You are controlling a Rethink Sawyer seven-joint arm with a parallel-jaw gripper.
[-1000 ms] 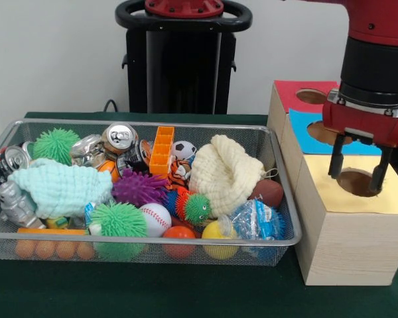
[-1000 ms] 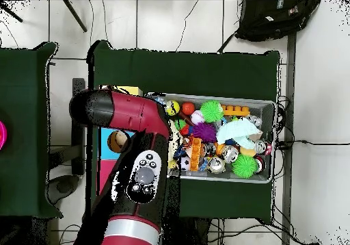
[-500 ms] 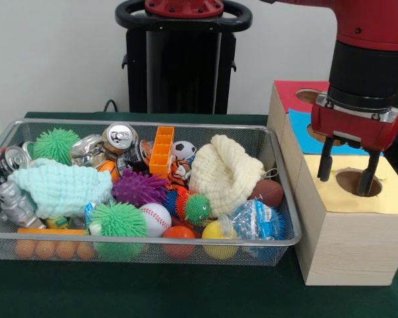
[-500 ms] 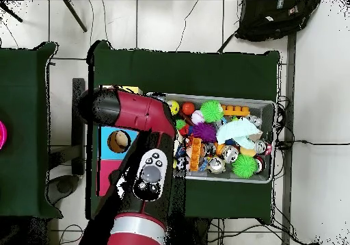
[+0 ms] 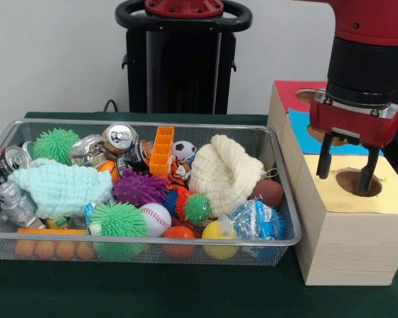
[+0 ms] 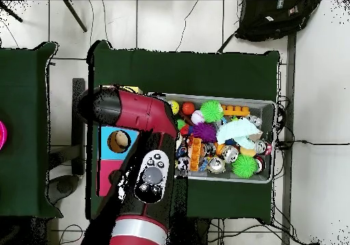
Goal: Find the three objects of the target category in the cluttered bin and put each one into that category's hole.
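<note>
My gripper point(image 5: 345, 169) hangs open and empty over the wooden box point(image 5: 345, 245), its two black fingers straddling the left rim of the round hole point(image 5: 358, 182) in the yellow top. Farther back are the blue panel's hole point(image 5: 322, 132) and the red panel's hole point(image 5: 310, 96). The wire bin point(image 5: 146, 236) to the left holds drink cans point(image 5: 121, 136), spiky balls point(image 5: 119, 220), a baseball point(image 5: 156, 217), a soccer ball point(image 5: 183, 150) and a brown football point(image 5: 268, 193). In the overhead view the red arm point(image 6: 137, 112) hides the gripper; the blue hole point(image 6: 119, 141) shows beside it.
A cream knitted cloth point(image 5: 225, 172) and a mint cloth point(image 5: 60, 187) lie over part of the heap. An orange tray piece point(image 5: 162, 149) stands among the toys. The bin's right wall is close to the box. A black bag point(image 6: 273, 16) lies on the floor.
The gripper has shifted a little left toward the bin and stayed at the same height above the yellow hole. It stays open and empty.
</note>
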